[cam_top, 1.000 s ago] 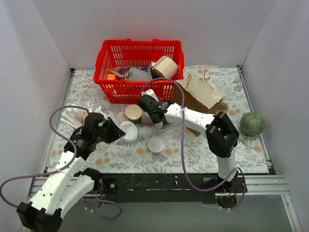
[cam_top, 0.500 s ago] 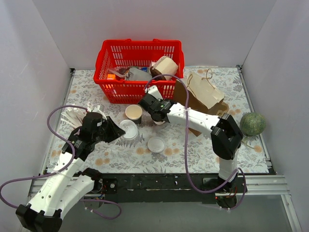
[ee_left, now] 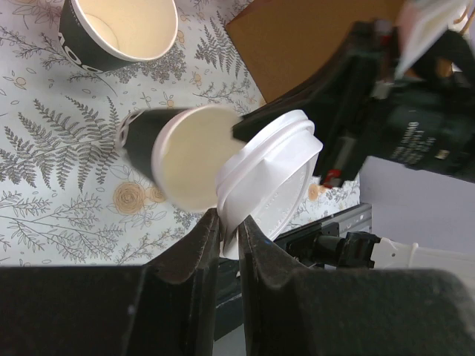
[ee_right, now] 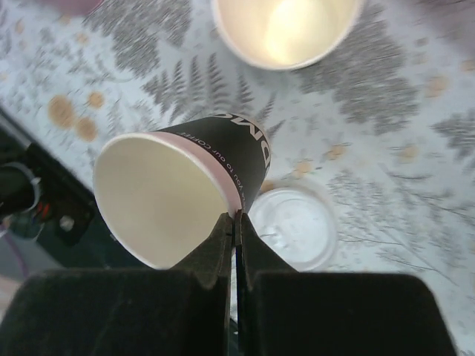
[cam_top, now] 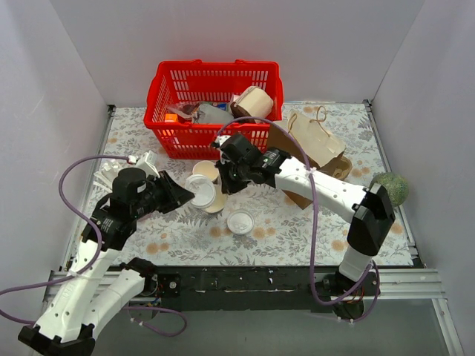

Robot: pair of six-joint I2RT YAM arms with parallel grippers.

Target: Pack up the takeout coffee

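No cup wearing a lid shows in any view. My right gripper [cam_top: 226, 185] [ee_right: 236, 219] is shut on the rim of a dark lidless paper cup [ee_right: 178, 193] [cam_top: 217, 202] and holds it tilted above the table, mouth up and toward the table's front edge. My left gripper [cam_top: 184, 195] [ee_left: 228, 222] is shut on the edge of a white plastic lid [ee_left: 271, 174] [cam_top: 199, 191], held right beside that cup's mouth [ee_left: 185, 159]. A second lidless cup [cam_top: 206, 170] [ee_left: 119, 30] [ee_right: 286, 26] stands upright. Another white lid [cam_top: 240, 221] [ee_right: 293, 226] lies on the table.
A red basket [cam_top: 157, 93] with several items stands at the back. A brown paper bag [cam_top: 312, 144] lies to the right of the cups. A green ball [cam_top: 390, 190] sits at the far right. White items [cam_top: 111, 174] lie at the left.
My right gripper has swung left and tilted its cup toward the table's front edge. My left gripper has raised the lid up to the cup's mouth.
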